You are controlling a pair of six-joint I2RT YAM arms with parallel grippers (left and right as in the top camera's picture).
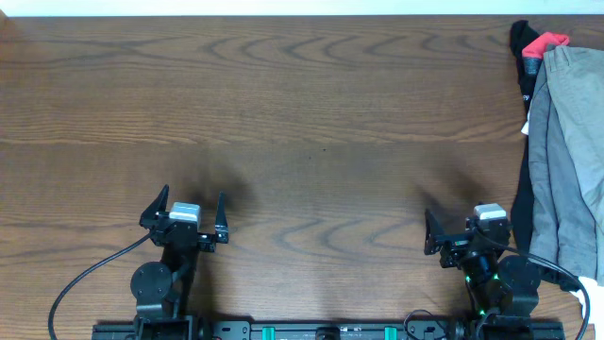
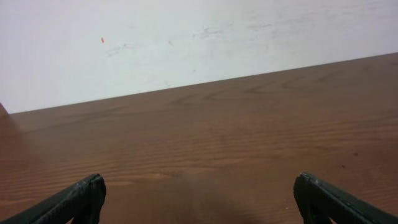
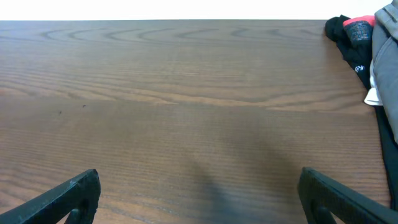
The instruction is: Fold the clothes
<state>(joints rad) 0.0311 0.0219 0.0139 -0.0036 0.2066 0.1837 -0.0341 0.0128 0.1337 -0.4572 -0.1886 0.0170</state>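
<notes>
The clothes, khaki-olive shorts (image 1: 583,94), lie in a heap at the table's far right edge, partly cut off by the frame. In the right wrist view only their corner (image 3: 387,31) shows at the upper right. My left gripper (image 1: 194,195) rests near the front left of the table, open and holding nothing. In its own wrist view the left gripper (image 2: 199,186) has only bare wood between its fingers. My right gripper (image 1: 469,225) sits at the front right, a short way left of the heap. It too stands wide open with nothing in it (image 3: 200,180).
A darker grey garment (image 1: 552,170) lies in the same heap, beside the shorts. A black and red cloth (image 1: 533,45) is bunched at the heap's far end (image 3: 348,28). The brown wooden table (image 1: 302,104) stretches left of the heap.
</notes>
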